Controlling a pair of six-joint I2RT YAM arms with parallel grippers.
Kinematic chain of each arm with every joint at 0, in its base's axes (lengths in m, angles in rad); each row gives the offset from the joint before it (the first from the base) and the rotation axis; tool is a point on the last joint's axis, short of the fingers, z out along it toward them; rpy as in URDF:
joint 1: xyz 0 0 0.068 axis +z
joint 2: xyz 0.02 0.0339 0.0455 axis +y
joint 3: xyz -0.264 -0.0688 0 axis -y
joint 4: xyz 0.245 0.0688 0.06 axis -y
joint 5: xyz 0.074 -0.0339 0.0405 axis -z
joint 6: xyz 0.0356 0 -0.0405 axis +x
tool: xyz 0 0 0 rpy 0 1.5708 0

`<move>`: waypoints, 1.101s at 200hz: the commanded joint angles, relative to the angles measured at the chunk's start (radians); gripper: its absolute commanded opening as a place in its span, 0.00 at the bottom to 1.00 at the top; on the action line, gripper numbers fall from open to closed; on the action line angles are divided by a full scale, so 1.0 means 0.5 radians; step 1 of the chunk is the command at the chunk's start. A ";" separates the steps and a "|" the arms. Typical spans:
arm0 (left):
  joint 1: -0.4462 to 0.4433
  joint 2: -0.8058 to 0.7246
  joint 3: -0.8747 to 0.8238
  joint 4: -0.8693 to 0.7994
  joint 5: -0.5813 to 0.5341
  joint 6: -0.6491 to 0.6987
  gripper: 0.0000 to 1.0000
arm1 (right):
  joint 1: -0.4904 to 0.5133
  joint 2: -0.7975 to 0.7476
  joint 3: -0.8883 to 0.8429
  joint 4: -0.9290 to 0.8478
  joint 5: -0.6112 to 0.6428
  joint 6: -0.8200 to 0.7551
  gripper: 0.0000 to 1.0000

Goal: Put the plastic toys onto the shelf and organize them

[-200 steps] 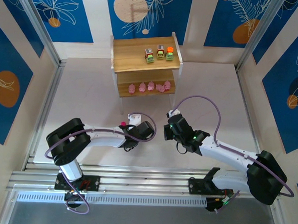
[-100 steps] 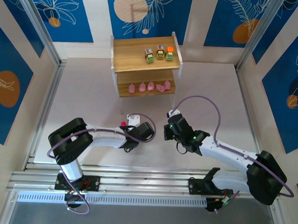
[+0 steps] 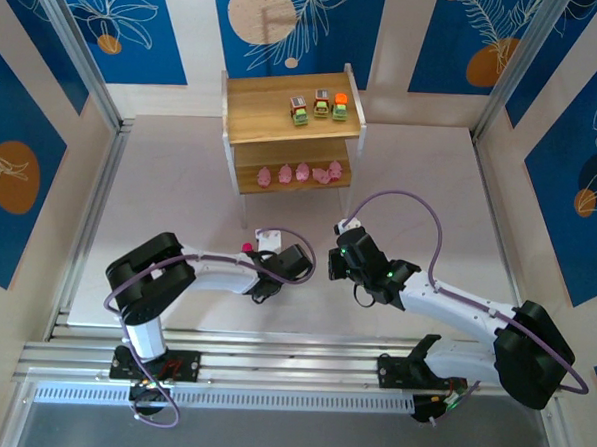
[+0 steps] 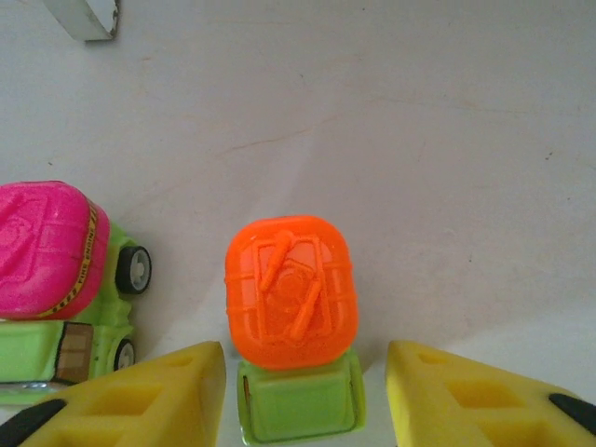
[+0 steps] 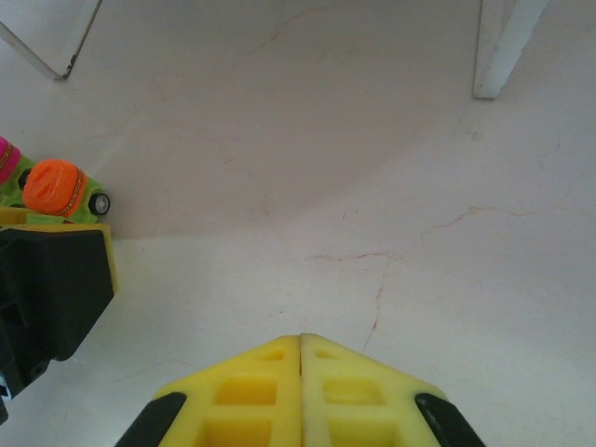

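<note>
An orange-topped green toy (image 4: 291,317) stands on the table between the yellow fingers of my left gripper (image 4: 305,391). The gripper is open: its fingers flank the toy's green base, with a gap on the right side. A pink-topped green truck (image 4: 51,279) sits just left of it and shows in the top view as a pink spot (image 3: 246,246) beside my left gripper (image 3: 264,250). My right gripper (image 5: 300,349) is shut on nothing, low over bare table (image 3: 334,263). The shelf (image 3: 264,112) carries three trucks (image 3: 323,106) on top and several pink figures (image 3: 301,173) below.
The shelf's white legs (image 5: 498,47) stand just beyond both grippers. From the right wrist view the left gripper's black body (image 5: 47,289) sits close at the left, with the orange toy (image 5: 58,186) past it. Metal rails run along the table's near edge (image 3: 271,367).
The left gripper's fingers have drawn closer together around the orange-topped toy, and the left arm's elbow has shifted slightly right. The right arm has stayed put.
</note>
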 commanded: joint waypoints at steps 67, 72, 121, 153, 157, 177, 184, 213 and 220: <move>-0.021 0.025 0.046 -0.023 -0.098 -0.061 0.41 | -0.013 0.034 0.062 0.022 -0.042 0.017 0.04; -0.019 0.023 0.046 -0.022 -0.102 -0.060 0.40 | -0.013 0.036 0.064 0.021 -0.043 0.018 0.04; -0.033 0.000 0.061 -0.067 -0.124 -0.036 0.28 | -0.014 0.045 0.067 0.021 -0.039 0.021 0.03; -0.045 -0.024 0.064 -0.101 -0.141 -0.022 0.25 | -0.013 0.045 0.067 0.024 -0.041 0.021 0.03; -0.047 -0.028 0.062 -0.107 -0.142 -0.019 0.25 | -0.014 0.045 0.068 0.022 -0.041 0.021 0.03; -0.068 -0.065 0.073 -0.151 -0.161 0.000 0.22 | -0.014 0.045 0.067 0.023 -0.037 0.024 0.02; -0.080 -0.084 0.079 -0.174 -0.172 0.005 0.22 | -0.014 0.045 0.067 0.024 -0.037 0.024 0.02; -0.132 -0.183 0.123 -0.294 -0.221 0.038 0.22 | -0.014 0.042 0.067 0.020 -0.034 0.027 0.02; -0.146 -0.207 0.136 -0.326 -0.233 0.042 0.22 | -0.014 0.042 0.067 0.020 -0.035 0.027 0.02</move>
